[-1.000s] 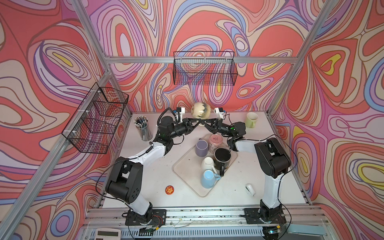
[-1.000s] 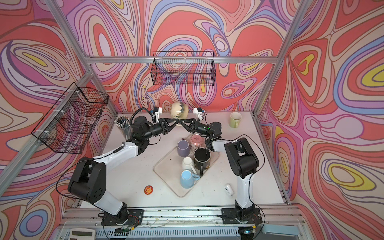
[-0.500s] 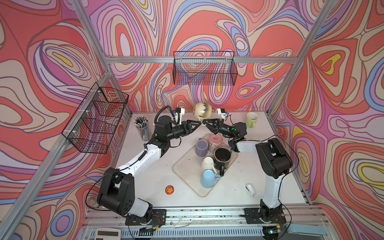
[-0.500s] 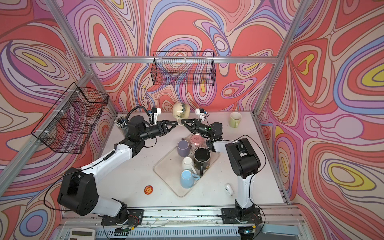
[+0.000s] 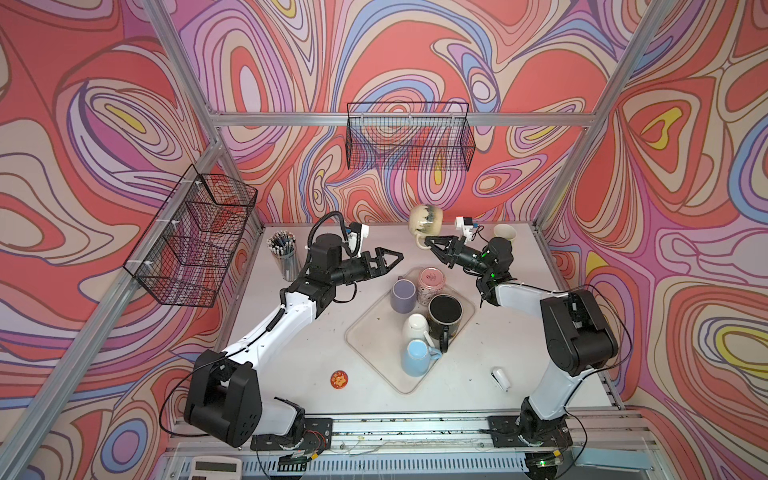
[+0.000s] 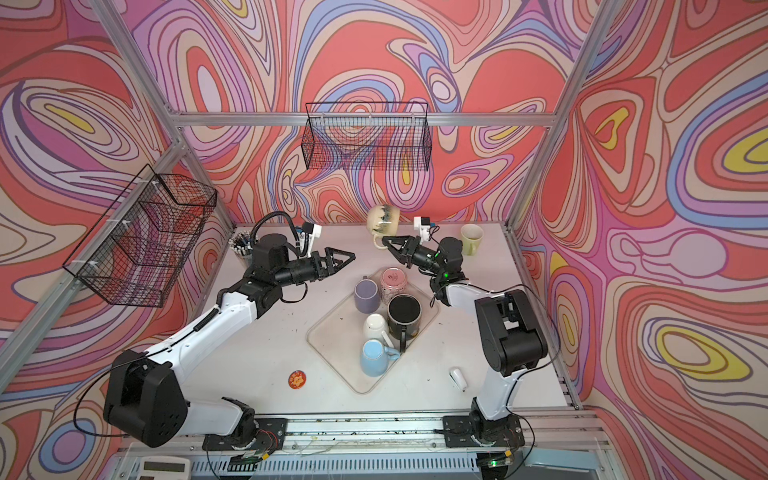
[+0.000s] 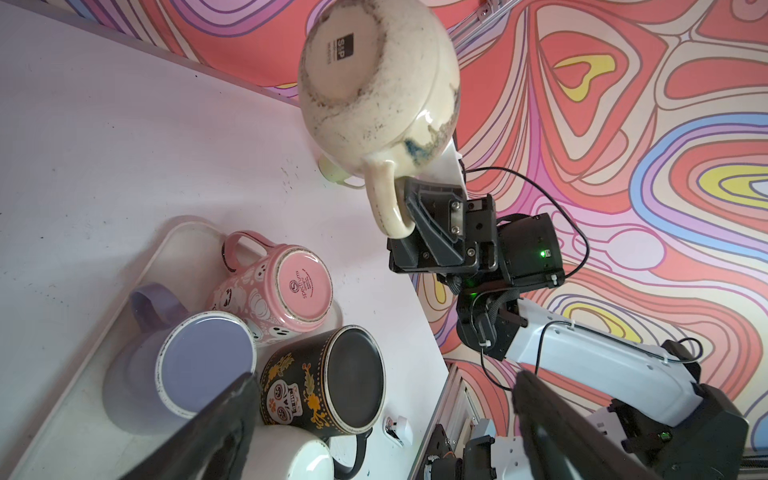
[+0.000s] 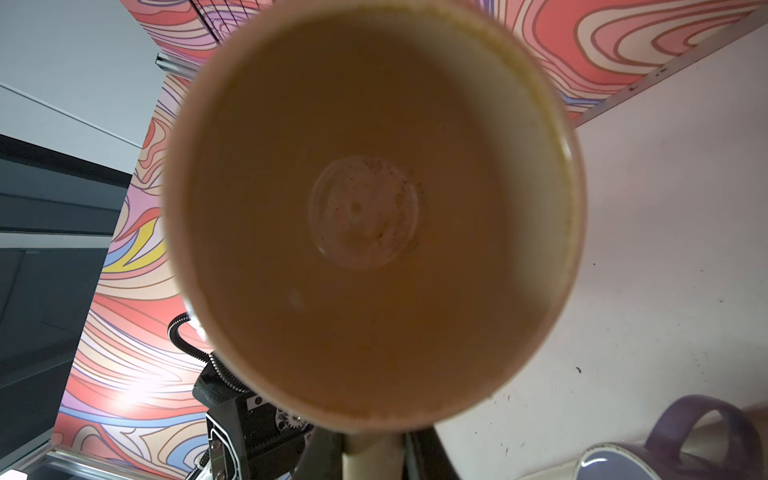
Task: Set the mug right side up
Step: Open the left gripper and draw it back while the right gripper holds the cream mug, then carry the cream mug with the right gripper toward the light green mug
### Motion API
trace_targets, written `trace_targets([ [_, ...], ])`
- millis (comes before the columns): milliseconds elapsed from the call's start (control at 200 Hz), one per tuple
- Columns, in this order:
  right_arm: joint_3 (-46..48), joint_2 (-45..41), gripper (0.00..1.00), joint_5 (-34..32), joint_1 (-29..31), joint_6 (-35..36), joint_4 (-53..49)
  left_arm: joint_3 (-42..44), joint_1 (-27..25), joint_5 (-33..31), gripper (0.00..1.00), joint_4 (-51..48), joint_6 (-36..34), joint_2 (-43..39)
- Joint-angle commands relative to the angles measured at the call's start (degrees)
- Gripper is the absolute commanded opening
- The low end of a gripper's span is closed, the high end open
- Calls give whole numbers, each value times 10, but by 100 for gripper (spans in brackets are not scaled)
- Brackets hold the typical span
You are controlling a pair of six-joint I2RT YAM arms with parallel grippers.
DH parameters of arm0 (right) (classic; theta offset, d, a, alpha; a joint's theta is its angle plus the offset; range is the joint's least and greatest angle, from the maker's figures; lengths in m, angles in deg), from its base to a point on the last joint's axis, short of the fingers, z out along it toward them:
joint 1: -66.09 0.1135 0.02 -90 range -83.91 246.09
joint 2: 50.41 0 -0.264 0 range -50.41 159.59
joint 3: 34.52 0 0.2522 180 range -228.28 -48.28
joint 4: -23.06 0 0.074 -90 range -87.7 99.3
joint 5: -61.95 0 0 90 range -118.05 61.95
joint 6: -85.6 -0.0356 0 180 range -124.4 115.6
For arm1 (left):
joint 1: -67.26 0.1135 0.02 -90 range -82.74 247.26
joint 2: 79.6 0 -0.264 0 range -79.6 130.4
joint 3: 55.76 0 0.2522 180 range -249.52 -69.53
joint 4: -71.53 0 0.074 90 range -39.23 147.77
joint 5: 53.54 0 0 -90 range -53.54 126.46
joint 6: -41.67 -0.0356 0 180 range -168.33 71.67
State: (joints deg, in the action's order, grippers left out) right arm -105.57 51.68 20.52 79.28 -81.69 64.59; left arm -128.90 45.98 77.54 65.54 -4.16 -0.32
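Observation:
A cream mug (image 5: 424, 222) (image 6: 383, 220) with a dark blue glaze hangs in the air over the back of the table, tipped on its side. My right gripper (image 5: 430, 243) (image 6: 388, 243) (image 8: 372, 453) is shut on its handle. In the left wrist view the mug's (image 7: 374, 83) base faces the camera. In the right wrist view the mug's (image 8: 365, 208) inside fills the picture. My left gripper (image 5: 392, 259) (image 6: 347, 259) (image 7: 382, 415) stands open and empty, well to the left of the mug and apart from it.
A clear tray (image 5: 365, 332) holds several mugs: purple (image 5: 403, 295) and pink (image 5: 432, 282) upside down, then black (image 5: 444, 311), white (image 5: 415, 328) and light blue (image 5: 415, 357). A pale green cup (image 5: 504, 235) stands back right and a pen holder (image 5: 284, 253) back left. A red disc (image 5: 339, 379) lies near the front.
My left gripper has opened, let go of the mug and drawn back to the left. The right gripper still holds the mug by its handle.

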Motion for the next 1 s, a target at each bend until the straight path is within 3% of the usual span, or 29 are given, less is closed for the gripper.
trace_targets([
  [0, -2, -26, 0, -19, -18, 48, -10, 4, 3, -8, 98, -45, -39, -21],
  [260, -33, -49, 0, -34, -62, 169, -209, 10, 4, -19, 100, -103, -81, -43],
  [551, -60, -19, 0, -21, -114, 253, -303, 3, 4, -35, 100, -173, -127, -53],
  [766, -113, 12, 0, -50, -130, 349, -440, -30, 7, -60, 100, -265, -182, -60],
  [997, -175, 46, 0, -97, -133, 444, -568, -15, 8, -72, 100, -268, -182, -78],
])
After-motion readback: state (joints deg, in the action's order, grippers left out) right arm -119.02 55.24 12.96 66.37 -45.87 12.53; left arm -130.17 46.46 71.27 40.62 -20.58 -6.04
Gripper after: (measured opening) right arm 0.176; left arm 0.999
